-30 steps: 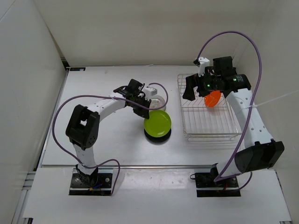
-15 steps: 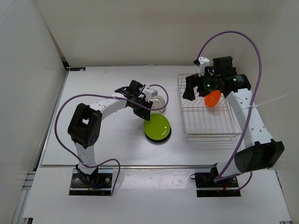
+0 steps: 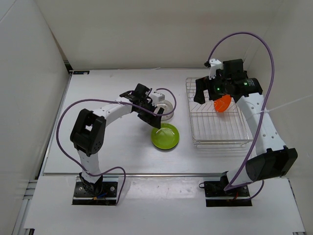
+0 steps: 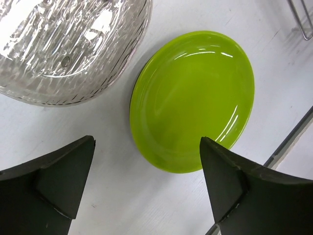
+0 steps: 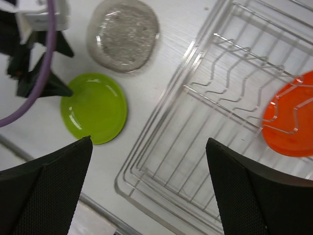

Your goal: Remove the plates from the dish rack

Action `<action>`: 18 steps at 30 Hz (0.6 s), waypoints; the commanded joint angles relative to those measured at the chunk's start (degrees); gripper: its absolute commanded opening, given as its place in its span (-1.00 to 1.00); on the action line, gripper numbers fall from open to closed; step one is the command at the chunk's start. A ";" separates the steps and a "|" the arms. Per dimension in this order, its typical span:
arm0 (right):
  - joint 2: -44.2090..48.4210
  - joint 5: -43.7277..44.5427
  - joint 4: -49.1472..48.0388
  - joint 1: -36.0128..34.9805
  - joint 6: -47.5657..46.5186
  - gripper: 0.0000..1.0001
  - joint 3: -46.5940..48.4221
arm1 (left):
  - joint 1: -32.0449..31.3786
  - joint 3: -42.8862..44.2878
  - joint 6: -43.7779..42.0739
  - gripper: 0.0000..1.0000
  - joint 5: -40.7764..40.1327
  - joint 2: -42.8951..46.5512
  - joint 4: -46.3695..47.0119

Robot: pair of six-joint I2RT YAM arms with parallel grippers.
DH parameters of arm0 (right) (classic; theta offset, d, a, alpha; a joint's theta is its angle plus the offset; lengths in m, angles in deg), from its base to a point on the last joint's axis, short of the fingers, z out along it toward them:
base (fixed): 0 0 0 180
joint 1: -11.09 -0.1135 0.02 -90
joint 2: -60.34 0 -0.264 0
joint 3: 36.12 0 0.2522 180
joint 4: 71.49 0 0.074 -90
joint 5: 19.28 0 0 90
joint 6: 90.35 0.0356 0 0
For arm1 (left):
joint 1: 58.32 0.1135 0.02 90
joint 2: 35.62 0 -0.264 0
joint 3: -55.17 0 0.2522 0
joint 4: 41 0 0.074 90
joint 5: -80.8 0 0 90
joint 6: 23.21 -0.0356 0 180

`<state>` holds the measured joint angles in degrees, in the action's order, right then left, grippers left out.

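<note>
The lime green plate lies flat on the table, left of the dish rack. A black plate shows only as a thin dark rim under its left edge. The clear plate sits just behind them. My left gripper hovers open between the clear and green plates, holding nothing; in the left wrist view the green plate lies free beyond the fingers. The orange plate stands on edge in the rack's far part. My right gripper hangs open above the rack's far left side, empty.
The rack's wire floor is bare except for the orange plate. White walls close in the table at the back and both sides. The left arm's purple cable loops near the clear plate.
My left gripper went from shut to open and let go of the green plate, which dropped from tilted to flat on the black plate. The right arm barely shifted.
</note>
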<state>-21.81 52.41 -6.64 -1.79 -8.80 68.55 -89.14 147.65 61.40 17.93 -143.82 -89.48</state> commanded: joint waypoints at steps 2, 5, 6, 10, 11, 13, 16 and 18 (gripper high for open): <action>-0.19 15.29 -4.93 0.05 1.33 1.00 -1.35 | -0.02 0.12 -0.33 1.00 -0.15 5.89 0.44; -3.10 26.36 -7.13 1.01 -0.51 1.00 -2.06 | -0.02 0.74 -0.33 1.00 -2.69 8.35 0.44; -4.06 29.44 -7.67 1.54 -1.30 1.00 -2.06 | -0.02 1.26 -0.33 1.00 -3.57 9.66 0.44; -10.03 38.77 -10.05 3.30 -5.43 1.00 0.49 | -0.02 1.79 -0.85 1.00 -7.97 13.44 0.44; -11.18 39.31 -10.05 4.35 -6.05 0.96 1.45 | -0.02 1.79 -0.85 1.00 -9.98 14.07 0.44; -14.78 40.97 -10.05 5.41 -6.05 0.86 4.52 | -0.02 1.27 -0.85 1.00 -12.97 15.73 0.96; -19.00 42.65 -10.57 7.08 -6.67 0.75 7.87 | -0.02 0.65 -0.85 1.00 -15.70 17.14 1.58; -21.46 42.65 -10.57 8.66 -6.67 0.68 9.36 | -0.02 0.03 -1.37 1.00 -16.41 17.94 2.11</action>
<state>-42.09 90.93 -14.44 5.38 -14.26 73.41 -89.14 147.63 61.05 5.78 -129.33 -88.78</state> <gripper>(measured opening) 0.852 0.997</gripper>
